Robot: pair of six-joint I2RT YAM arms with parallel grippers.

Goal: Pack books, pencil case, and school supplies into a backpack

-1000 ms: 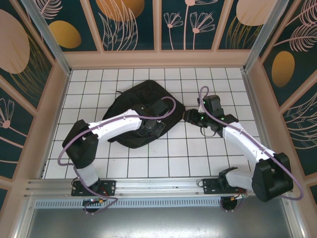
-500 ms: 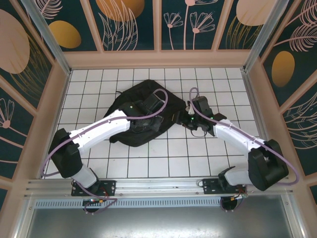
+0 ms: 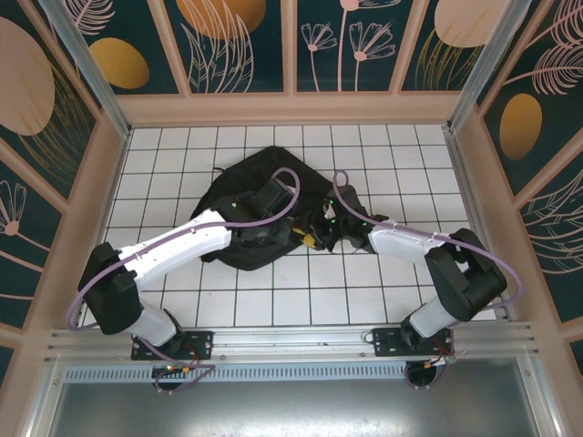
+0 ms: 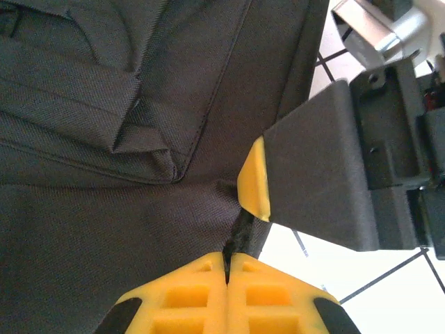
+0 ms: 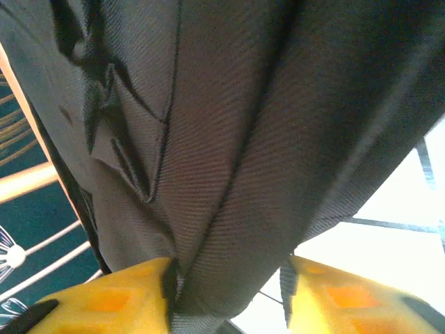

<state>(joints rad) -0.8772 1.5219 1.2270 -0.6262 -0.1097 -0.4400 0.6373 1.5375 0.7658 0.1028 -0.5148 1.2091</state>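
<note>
Black fabric backpack (image 3: 241,187) lies mid-tabletop (image 3: 364,291), left hand (image 4: 227,261) clenched on a strip at its right edge, right hand (image 5: 229,278) spread loose around that same edge, so I'd judge packing's late, closing-up left.

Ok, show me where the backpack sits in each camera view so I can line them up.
Top external: the backpack lies mid-table, slightly left of centre.
Left wrist: the backpack covers the left and top of the picture with black fabric.
Right wrist: the backpack hangs as folded fabric across most of the picture.
Shared landmark: the white tiled table, bordering the backpack's edge.
</note>
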